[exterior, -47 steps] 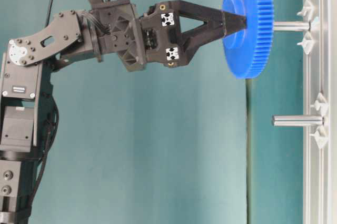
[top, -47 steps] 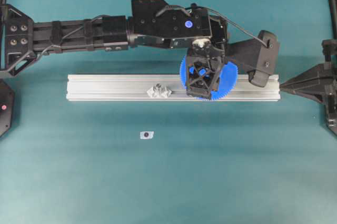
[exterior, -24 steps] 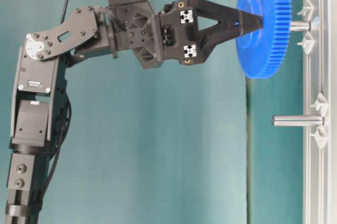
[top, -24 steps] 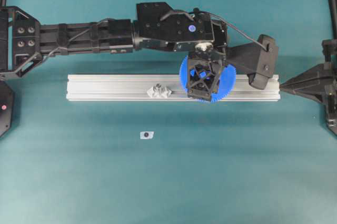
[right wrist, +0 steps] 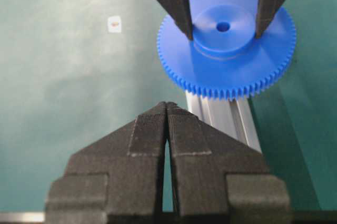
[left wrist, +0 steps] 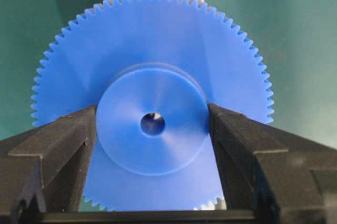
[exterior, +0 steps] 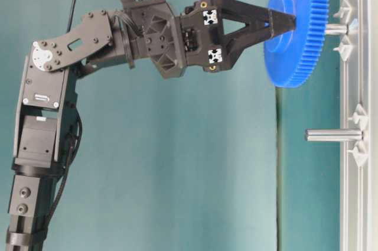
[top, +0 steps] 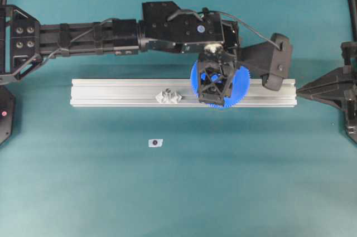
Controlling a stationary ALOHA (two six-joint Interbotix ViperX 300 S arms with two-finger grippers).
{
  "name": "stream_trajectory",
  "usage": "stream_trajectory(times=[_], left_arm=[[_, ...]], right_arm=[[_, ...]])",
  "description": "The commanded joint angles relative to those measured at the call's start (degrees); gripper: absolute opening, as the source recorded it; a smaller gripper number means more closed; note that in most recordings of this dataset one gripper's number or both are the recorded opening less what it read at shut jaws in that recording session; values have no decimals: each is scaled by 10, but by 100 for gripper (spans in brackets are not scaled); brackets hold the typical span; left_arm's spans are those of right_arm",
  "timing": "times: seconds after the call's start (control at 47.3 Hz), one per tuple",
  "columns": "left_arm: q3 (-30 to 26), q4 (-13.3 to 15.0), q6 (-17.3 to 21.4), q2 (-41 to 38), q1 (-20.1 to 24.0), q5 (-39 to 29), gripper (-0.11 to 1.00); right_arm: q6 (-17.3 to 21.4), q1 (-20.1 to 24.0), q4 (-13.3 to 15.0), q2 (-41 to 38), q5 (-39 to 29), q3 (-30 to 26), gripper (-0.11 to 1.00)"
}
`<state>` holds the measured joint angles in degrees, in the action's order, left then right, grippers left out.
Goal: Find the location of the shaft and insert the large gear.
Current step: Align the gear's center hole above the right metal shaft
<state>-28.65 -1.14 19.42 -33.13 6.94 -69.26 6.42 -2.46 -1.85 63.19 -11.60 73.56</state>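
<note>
The teal bench (top: 100, 192) fills every view, with no room visible beyond it. Across its middle lies a long aluminium rail (top: 111, 92), running from nine o'clock to three o'clock in the overhead view.

The left arm (top: 83, 39) reaches in from nine o'clock, its left claw (left wrist: 152, 124) closed on the raised hub of the large gear (left wrist: 152, 76); the jaws stand wide, one pressed to each side of the hub. The gear hangs over the rail at about two o'clock from the overhead frame's centre.

Over the last second the gear has moved toward the rail: in the table-level view only a short silver stub of the shaft (exterior: 335, 28) now shows between gear and rail, where a long length showed a second ago. Through the gear's dark centre hole (left wrist: 152, 124) something pale glints in the left wrist view. That suggests the gear is threaded on the shaft and partway down, though not yet seated against the rail.

The right claw (right wrist: 167, 129), pinched shut and holding nothing, is parked at three o'clock.

A second pin (exterior: 333, 135) stands bare on the rail, flanked by clear pieces (top: 169, 97). A small white tag (top: 155, 143) lies alone on the bench at seven o'clock.
</note>
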Motion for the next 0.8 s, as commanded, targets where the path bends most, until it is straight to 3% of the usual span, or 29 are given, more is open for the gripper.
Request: stream_trajectory(times=[0.0,0.782], left_arm=[[0,-2,-1,20,14,-1,70],[-3,-1,4,20,25,-2,70]], right_arm=[[5,0,-1,-4,3,-9,0],[6,-1,-1,-2,3,-7,0]])
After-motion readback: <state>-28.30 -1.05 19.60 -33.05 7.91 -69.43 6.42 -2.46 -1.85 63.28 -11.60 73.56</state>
